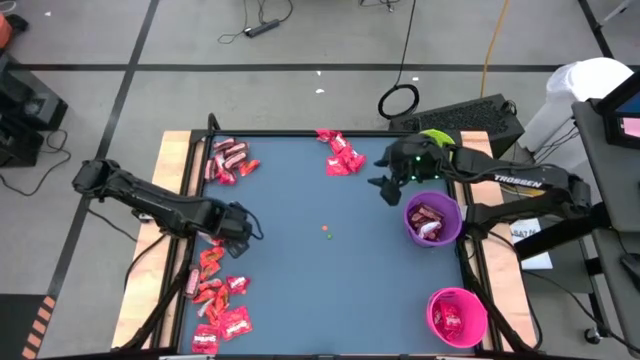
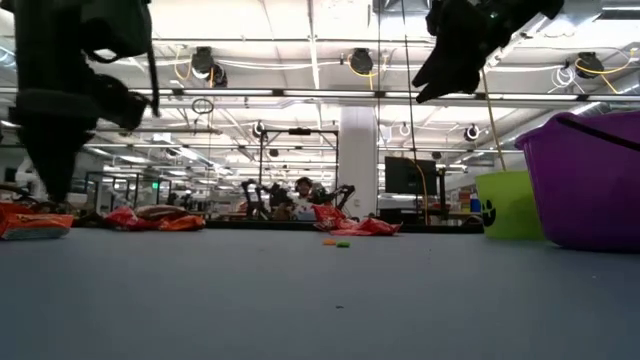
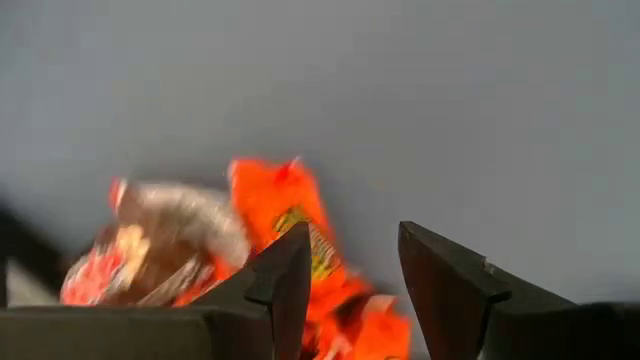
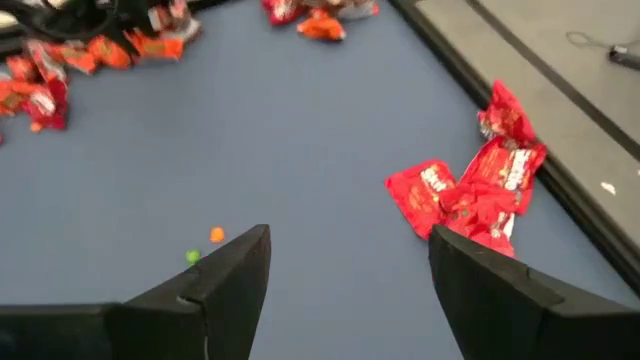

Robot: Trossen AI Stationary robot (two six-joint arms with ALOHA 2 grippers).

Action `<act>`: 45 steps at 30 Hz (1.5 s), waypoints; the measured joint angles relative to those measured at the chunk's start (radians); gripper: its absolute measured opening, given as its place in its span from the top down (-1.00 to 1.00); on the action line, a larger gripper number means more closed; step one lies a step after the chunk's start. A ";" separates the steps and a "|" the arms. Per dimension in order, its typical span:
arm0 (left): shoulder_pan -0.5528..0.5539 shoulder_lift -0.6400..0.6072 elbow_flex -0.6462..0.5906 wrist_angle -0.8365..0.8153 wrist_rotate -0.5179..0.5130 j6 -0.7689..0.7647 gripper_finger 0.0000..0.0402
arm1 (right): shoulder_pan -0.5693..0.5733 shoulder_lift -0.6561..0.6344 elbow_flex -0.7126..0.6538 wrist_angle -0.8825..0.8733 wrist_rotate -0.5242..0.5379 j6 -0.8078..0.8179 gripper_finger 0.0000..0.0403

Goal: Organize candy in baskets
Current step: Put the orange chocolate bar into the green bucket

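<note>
Candy in red and orange wrappers lies in three heaps: far left point(image 1: 228, 160), far middle point(image 1: 340, 153) and near left point(image 1: 215, 295). My left gripper point(image 1: 238, 232) points down, open, over the far end of the near-left heap. An orange-red candy point(image 3: 285, 205) lies on the table below and between its fingers, and I see no touch. My right gripper point(image 1: 385, 185) hangs open above the table, beside the purple basket point(image 1: 432, 218) and the lime green basket point(image 1: 435, 138), with the far-middle candy point(image 4: 480, 195) ahead of it. The pink basket point(image 1: 457, 316) stands near right; purple and pink hold some candy.
A few tiny loose round dots point(image 1: 326, 232) lie at the middle of the blue table top point(image 1: 330, 290). Wooden side strips point(image 1: 170, 170) border the table left and right. A dark box point(image 1: 470, 115) sits behind the far right corner.
</note>
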 joint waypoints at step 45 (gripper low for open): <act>-0.087 0.152 0.065 0.813 -0.306 0.684 0.78 | 0.333 0.657 -0.001 0.893 -0.079 -0.179 -0.28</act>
